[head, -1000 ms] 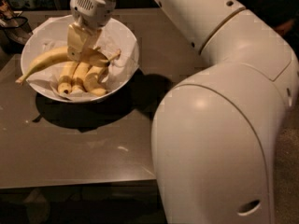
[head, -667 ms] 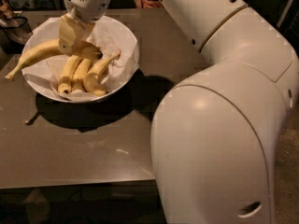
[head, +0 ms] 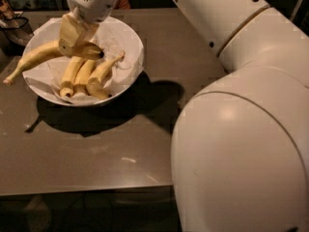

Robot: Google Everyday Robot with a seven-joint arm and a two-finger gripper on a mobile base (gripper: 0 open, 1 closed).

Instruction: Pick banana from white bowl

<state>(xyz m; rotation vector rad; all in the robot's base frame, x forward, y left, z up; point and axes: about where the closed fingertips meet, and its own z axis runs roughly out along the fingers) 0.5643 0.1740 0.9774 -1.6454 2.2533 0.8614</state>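
Tan fingers [head: 72, 33] of the gripper [head: 79, 47] are clamped on the thick end of the banana [head: 36, 57], over the left half of the bowl. The white arm [head: 241, 129] fills the right side of the view, and its wrist reaches in from the top. A grey-brown table [head: 120, 149] lies under everything. The white bowl [head: 137, 47] stands at the table's back left, lined with crumpled paper [head: 116, 33]. The banana slants down to the left, its thin stem poking out past the bowl's rim above the table. Three shorter bananas [head: 84, 76] lie side by side in the bowl, just below the gripper.
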